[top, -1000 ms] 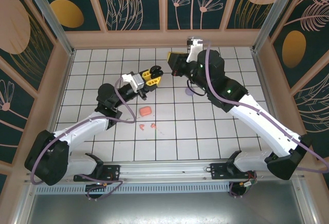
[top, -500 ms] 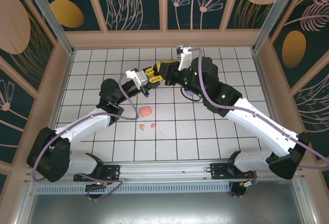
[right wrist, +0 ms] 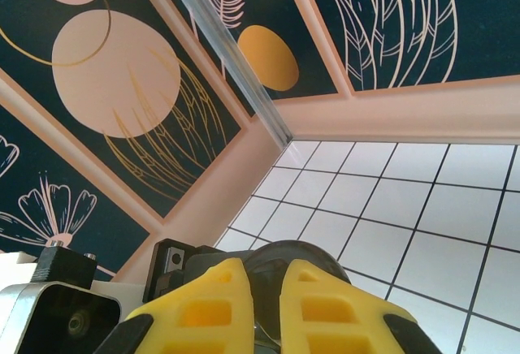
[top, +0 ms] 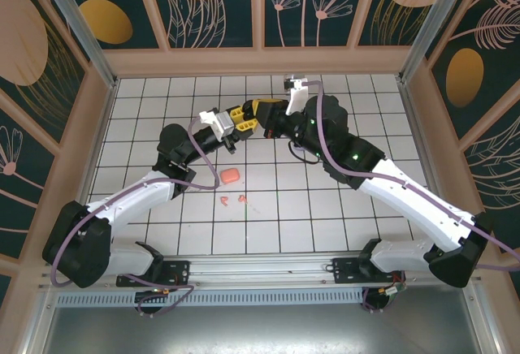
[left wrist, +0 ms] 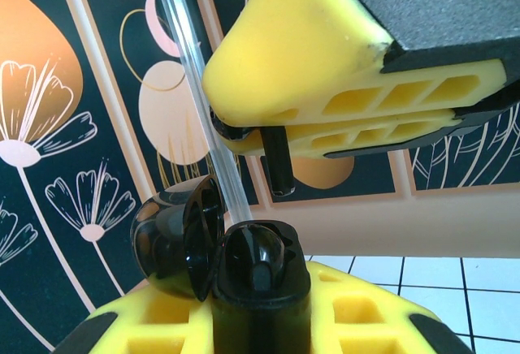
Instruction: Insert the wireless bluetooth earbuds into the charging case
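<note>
Seen from above, two robot arms meet over the far middle of a white tiled worktop [top: 309,224], at about 12 o'clock from its centre. The left end effector [top: 248,124] is closed narrowly on a black charging case [left wrist: 260,266], gripping its body between yellow fingers; the case's round lid [left wrist: 175,236] stands open, swung out to 9 o'clock. The right end effector [left wrist: 349,123] comes in from the 3 o'clock side, and its yellow fingers are pinched on a black earbud [left wrist: 278,163]. The earbud's stem points down at 6 o'clock, just above the open case, with a small gap between them in the left wrist view. Down on the tiles, at 7 o'clock from the meeting point, an orange case [top: 230,175] lies well apart from both arms. Two orange earbuds [top: 223,200] lie near each other just beyond it at 6 o'clock.
</note>
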